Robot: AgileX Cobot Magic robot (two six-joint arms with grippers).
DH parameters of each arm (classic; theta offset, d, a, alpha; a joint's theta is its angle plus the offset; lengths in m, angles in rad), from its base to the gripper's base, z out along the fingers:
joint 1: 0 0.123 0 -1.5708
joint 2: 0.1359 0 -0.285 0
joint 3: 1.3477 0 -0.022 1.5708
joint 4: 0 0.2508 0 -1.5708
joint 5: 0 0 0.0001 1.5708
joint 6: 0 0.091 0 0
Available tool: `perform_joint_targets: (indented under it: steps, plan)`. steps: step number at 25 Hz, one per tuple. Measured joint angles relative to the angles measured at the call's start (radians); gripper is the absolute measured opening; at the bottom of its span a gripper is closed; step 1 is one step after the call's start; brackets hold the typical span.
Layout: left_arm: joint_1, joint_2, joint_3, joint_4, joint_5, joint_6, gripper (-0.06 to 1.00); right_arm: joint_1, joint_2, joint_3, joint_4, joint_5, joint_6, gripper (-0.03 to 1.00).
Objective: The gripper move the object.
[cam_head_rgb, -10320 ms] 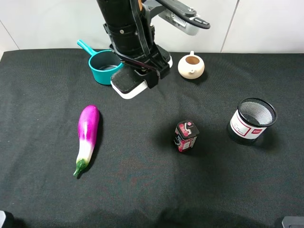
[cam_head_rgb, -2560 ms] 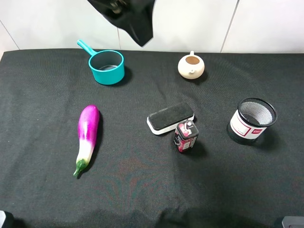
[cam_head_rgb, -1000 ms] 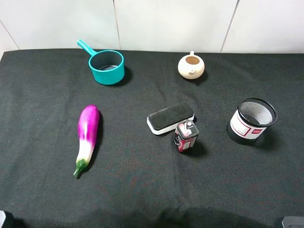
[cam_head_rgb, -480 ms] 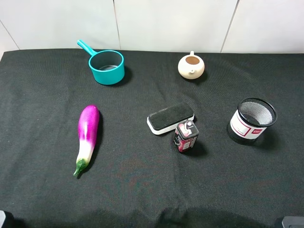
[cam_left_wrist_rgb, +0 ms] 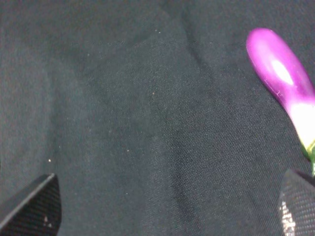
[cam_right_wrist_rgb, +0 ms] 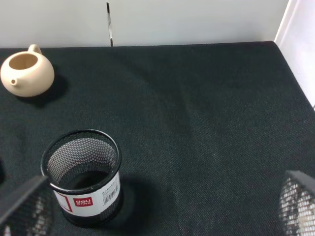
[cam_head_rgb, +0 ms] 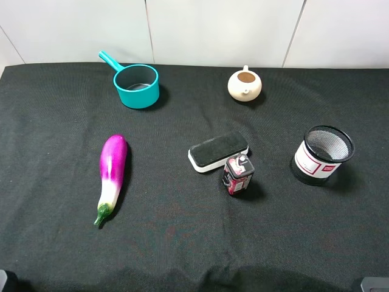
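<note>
Standing wide apart, the jaws of the left gripper (cam_left_wrist_rgb: 167, 209) show only as two dark, woven-textured tips at the corners of the left wrist view, with nothing between them but the black cloth of the counter (cam_left_wrist_rgb: 123, 123). Just beside one tip lies the eggplant (cam_left_wrist_rgb: 285, 91), glossy purple fading to white with a green stem end. The right gripper (cam_right_wrist_rgb: 162, 209) likewise has its jaws spread wide and empty, their mesh-patterned tips framing bare cloth. Near one tip stands the pen holder (cam_right_wrist_rgb: 83, 177), a round black wire-mesh cup with a white and red label, and farther off sits the teapot (cam_right_wrist_rgb: 27, 73), a squat, smooth cream-coloured pot with a short spout.

From the high camera, neither arm appears. The object (cam_head_rgb: 217, 152), a flat oblong eraser with rounded corners, fuzzy black felt on top and a smooth white base, lies near the middle of the counter (cam_head_rgb: 55, 255), tilted slightly. The small can (cam_head_rgb: 237, 175), red and black, touches or nearly touches its near edge. A teal saucepan (cam_head_rgb: 137, 85) with a short handle sits by the far edge, toward the left corner.
</note>
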Motion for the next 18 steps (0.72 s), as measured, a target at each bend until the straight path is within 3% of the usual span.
perform_joint_targets:
  steps: [8,18]
  plan:
    - [0.11,-0.139,0.079,-0.068,-0.032,0.022,0.93,0.0,0.0,0.0,0.0,0.0,0.0,0.69]
    - [0.116,-0.182,0.081,-0.072,-0.04,0.032,0.93,0.0,0.0,0.0,0.0,0.0,0.0,0.69]
